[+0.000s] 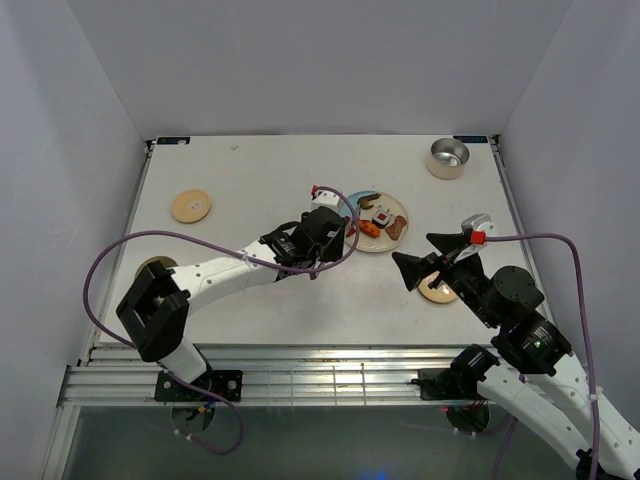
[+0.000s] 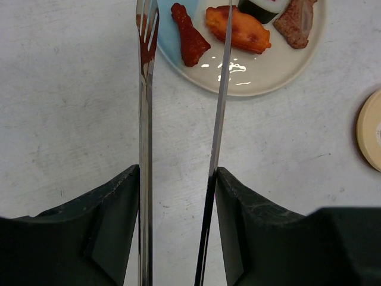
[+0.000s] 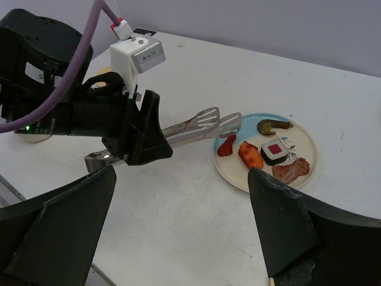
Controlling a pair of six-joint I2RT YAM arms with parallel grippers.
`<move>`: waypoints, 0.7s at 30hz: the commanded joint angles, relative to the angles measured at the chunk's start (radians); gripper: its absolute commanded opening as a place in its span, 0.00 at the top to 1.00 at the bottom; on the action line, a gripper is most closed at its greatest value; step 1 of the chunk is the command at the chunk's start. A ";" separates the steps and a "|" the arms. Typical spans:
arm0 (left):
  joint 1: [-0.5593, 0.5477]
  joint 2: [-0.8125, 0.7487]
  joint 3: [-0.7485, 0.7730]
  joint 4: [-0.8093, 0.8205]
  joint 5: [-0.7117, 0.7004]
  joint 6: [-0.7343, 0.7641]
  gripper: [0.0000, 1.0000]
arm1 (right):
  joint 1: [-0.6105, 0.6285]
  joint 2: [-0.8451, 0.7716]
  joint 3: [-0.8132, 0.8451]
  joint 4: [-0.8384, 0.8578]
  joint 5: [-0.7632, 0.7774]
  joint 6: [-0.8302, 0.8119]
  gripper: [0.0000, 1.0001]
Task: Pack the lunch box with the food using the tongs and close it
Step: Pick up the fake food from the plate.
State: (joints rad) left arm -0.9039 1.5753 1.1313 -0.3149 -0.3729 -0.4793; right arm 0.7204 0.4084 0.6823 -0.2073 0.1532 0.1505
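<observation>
plate lies right of centre on table, food on it. tongs tips over its left rim. bowl behind, right. disc far left; second disc before plate.

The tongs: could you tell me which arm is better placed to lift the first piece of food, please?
Left. The left gripper grips the tongs, whose tips reach the plate by the red piece; the right gripper is open, empty and set back.

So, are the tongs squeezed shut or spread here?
Spread. The left gripper holds the tongs, and the left wrist view shows bare table between their two arms.
</observation>
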 commanded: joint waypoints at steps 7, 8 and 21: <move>-0.029 0.098 0.117 -0.036 -0.081 -0.036 0.41 | 0.004 -0.054 -0.017 0.063 -0.032 -0.008 0.03; -0.032 0.098 0.117 -0.036 -0.081 -0.036 0.41 | 0.004 -0.054 -0.017 0.063 -0.032 -0.008 0.03; -0.069 0.210 0.217 -0.134 -0.150 -0.067 0.43 | 0.002 -0.079 -0.021 0.062 -0.023 -0.009 0.03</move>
State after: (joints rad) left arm -0.9569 1.7779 1.2823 -0.4191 -0.4805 -0.5293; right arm 0.7204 0.3431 0.6640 -0.2001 0.1253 0.1497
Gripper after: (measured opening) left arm 0.577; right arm 0.972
